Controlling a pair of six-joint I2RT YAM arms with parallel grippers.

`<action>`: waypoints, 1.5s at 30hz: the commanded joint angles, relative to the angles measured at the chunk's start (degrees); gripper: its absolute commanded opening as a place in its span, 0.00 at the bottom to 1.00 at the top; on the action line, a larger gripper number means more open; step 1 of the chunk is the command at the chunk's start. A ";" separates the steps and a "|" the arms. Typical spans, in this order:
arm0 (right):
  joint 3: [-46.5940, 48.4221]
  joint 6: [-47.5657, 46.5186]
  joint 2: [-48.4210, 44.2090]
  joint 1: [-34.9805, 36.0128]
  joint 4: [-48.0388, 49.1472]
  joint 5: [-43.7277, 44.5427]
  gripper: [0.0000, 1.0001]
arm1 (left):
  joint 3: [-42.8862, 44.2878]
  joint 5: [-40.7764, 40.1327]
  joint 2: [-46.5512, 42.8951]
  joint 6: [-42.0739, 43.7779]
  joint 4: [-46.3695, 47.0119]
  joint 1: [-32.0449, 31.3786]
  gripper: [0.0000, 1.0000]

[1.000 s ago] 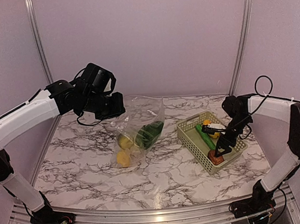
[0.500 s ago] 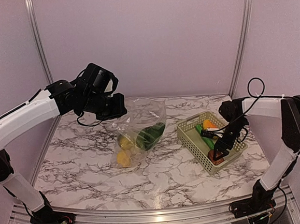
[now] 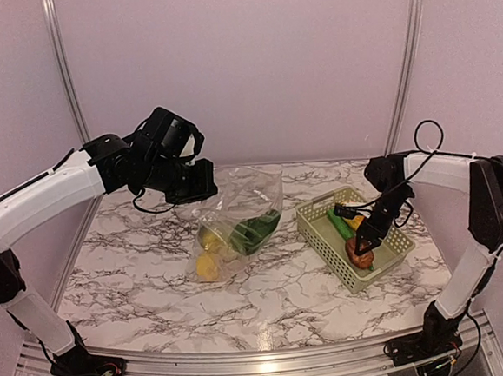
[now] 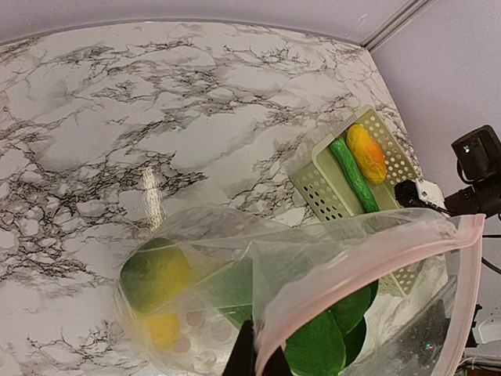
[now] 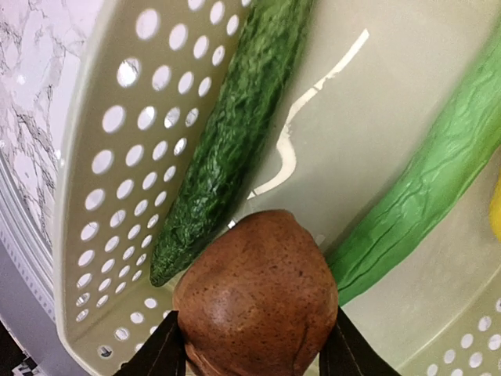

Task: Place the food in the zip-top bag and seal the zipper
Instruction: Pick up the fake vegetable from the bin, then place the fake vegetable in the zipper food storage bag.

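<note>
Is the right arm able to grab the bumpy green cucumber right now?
Probably not: the right gripper is shut on the brown potato, so it has no room, though the cucumber lies uncovered beside it.

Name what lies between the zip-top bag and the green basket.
Nothing: only bare marble table separates zip-top bag and basket, as the top view shows.

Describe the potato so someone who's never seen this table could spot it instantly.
Find the pale green basket on the table's right side. At its near end, held in the right gripper's jaws, is a rounded brown lump: the only brown thing, beside long green vegetables.
</note>
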 commanded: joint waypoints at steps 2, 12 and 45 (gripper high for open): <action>8.07 -4.49 -0.27 -0.34 -4.43 -5.75 0.36 | -0.49 -0.32 -0.86 0.54 -2.15 -0.23 0.00; 28.83 -12.00 2.46 0.08 -12.41 -19.47 0.33 | 0.01 -1.67 -0.83 1.75 -2.15 -0.22 0.00; 41.65 0.24 1.54 30.12 21.96 -27.95 0.29 | 5.46 0.98 -3.54 -3.34 -5.17 -1.93 0.00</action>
